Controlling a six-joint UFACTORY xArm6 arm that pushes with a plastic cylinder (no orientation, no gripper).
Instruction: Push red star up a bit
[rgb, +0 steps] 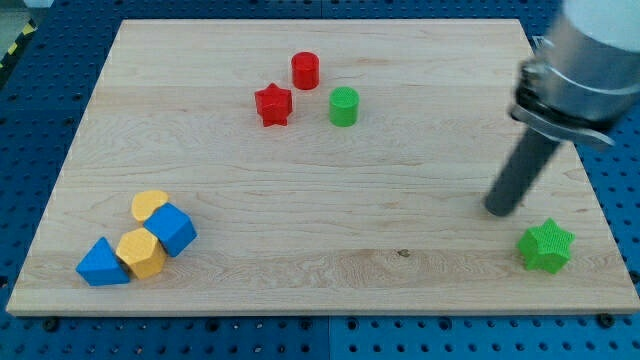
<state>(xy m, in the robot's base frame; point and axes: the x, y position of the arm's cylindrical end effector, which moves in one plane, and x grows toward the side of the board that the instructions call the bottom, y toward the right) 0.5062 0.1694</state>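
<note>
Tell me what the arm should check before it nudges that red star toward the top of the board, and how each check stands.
1. Red star in plain sight: ok.
2. My tip below the star, ready to push up: not ok; it sits far toward the view's right, near the green star.
3. Space above the star: ok, bare board.
4. Red cylinder out of the way: cannot tell; it sits close, up and right.
5. Green cylinder clear of the tip's approach: not ok; it lies between tip and star.

red cylinder (305, 70) just above red star (273, 104), green cylinder (343, 106) beside
</note>
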